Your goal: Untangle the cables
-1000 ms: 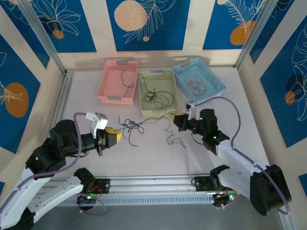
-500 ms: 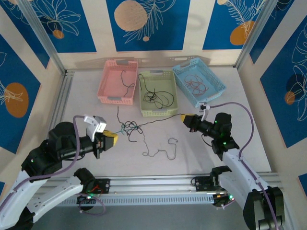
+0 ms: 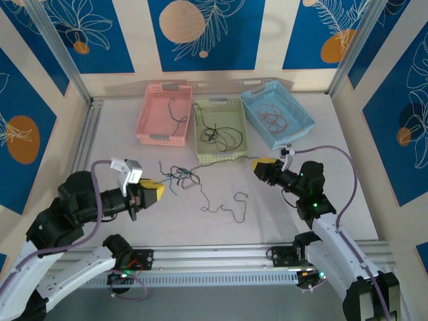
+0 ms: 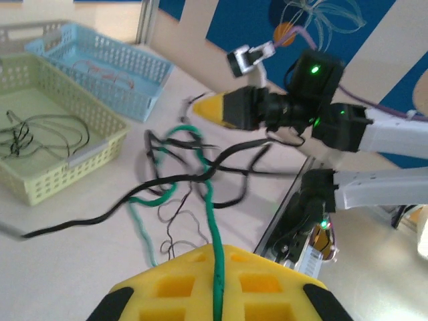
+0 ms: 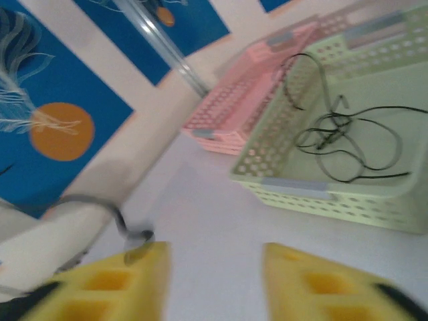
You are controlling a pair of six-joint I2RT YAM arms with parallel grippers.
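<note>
A knot of black and green cables (image 3: 180,175) hangs over the table in front of the baskets. My left gripper (image 3: 152,190) is shut on a green cable (image 4: 217,267) that runs from its yellow pads up into the knot (image 4: 190,160). One black strand (image 3: 224,166) stretches from the knot toward my right gripper (image 3: 261,166). That gripper (image 5: 214,281) stands open with nothing between its fingers, though a dark cable end (image 5: 134,239) rests by its left finger. A thin loose strand (image 3: 227,208) lies curled nearer the front.
Three baskets stand at the back. The pink one (image 3: 144,119) holds a black wire, the green one (image 3: 221,158) a bundle of black wires (image 5: 341,137), and the blue one (image 3: 295,131) reddish wires. A metal rail (image 3: 214,257) runs along the near edge.
The right arm pulled a little away from the knot. My right gripper, shut until now, has opened. The left arm hardly moved, still holding the green cable.
</note>
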